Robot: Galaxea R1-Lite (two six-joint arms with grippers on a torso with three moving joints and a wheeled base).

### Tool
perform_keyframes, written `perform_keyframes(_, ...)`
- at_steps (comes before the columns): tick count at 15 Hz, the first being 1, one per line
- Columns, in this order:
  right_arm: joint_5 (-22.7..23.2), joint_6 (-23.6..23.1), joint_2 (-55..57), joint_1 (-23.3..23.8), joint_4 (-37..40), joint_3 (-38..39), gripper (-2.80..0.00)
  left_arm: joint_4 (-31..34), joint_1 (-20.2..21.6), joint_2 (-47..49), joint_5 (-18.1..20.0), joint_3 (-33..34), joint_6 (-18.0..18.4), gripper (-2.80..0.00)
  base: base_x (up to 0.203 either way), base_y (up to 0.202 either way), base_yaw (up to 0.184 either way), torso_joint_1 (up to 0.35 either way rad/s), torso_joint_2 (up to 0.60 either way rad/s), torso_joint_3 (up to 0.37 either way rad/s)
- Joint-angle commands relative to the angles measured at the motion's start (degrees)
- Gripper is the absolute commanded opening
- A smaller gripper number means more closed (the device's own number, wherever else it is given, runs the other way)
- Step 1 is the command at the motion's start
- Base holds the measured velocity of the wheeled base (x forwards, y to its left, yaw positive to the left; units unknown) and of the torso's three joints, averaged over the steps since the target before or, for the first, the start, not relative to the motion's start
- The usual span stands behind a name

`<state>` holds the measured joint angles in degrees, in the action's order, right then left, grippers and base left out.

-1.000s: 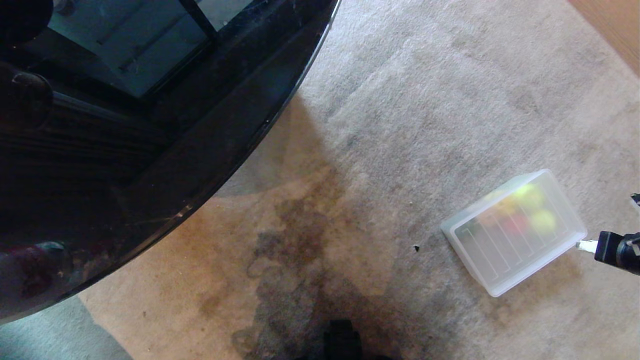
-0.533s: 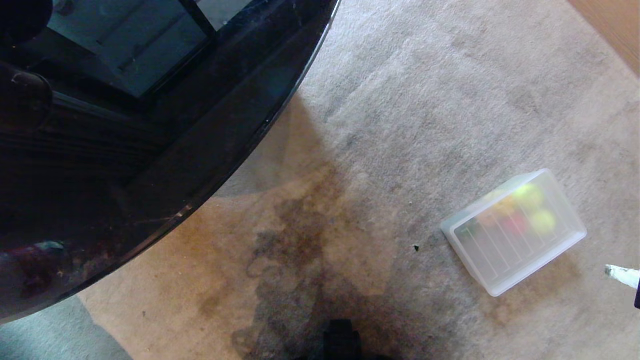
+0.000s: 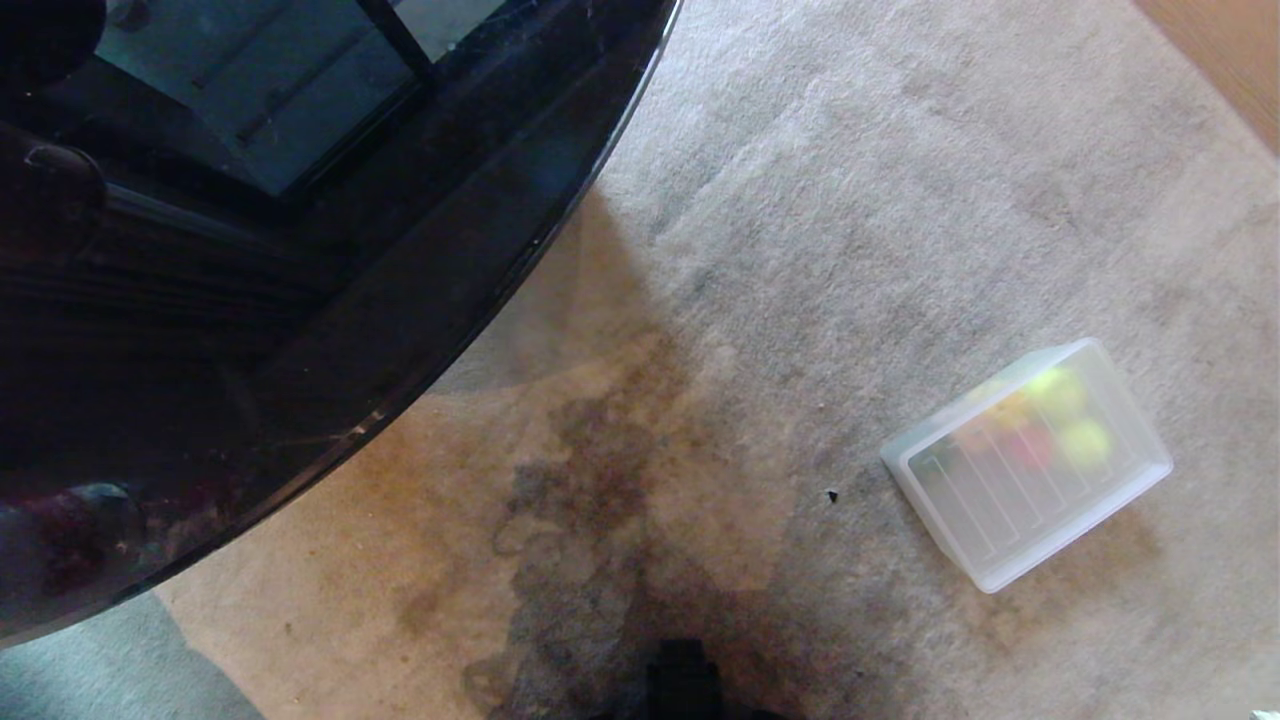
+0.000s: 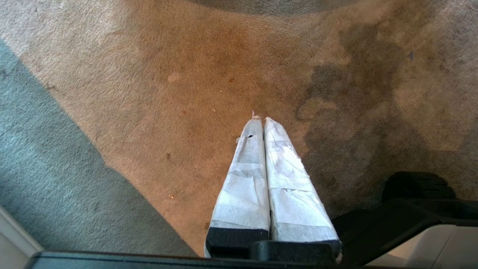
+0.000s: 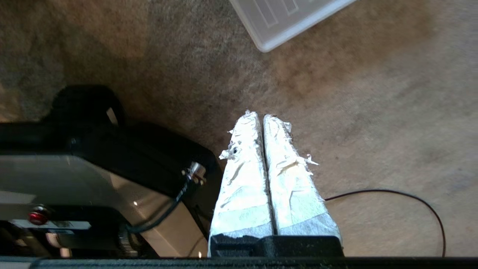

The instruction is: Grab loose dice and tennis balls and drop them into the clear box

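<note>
1 clear box with its ribbed lid on sits on the beige carpet, right of a black glass surface. Inside show 2 tennis balls and blurred red and yellow dice. Left hand and right hand hang empty, fingers pressed together.

the clear box sits on the carpet at the right of the head view, with its lid on top and the tennis balls and the dice inside, gathered toward its far end. a round worktop fills the far left, well apart from the box. the robot base lies at the near edge, between them. a cable lies on the carpet near the right end effector.
</note>
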<state>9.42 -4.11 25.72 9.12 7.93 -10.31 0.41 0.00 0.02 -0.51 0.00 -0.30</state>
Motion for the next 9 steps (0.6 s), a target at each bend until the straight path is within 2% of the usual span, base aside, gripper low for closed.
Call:
perform_keyframes(1,-3.6,1.3,-10.0,-3.9,1.9,2.8,-2.8,0.0,0.0,0.0,0.0,0.0,0.0,-2.8,0.0,0.0,0.0,0.0,0.0,0.0)
perform_keyframes(3,-3.3,0.9,-10.1,-4.6,-1.4,4.8,-2.8,0.0,0.0,0.0,0.0,0.0,0.0,-2.8,0.0,0.0,0.0,0.0,0.0,0.0)
perform_keyframes(9,-3.8,0.0,-16.1,-7.9,-2.6,6.6,-2.8,0.0,0.0,0.0,0.0,0.0,0.0,-2.8,0.0,0.0,0.0,0.0,0.0,0.0)
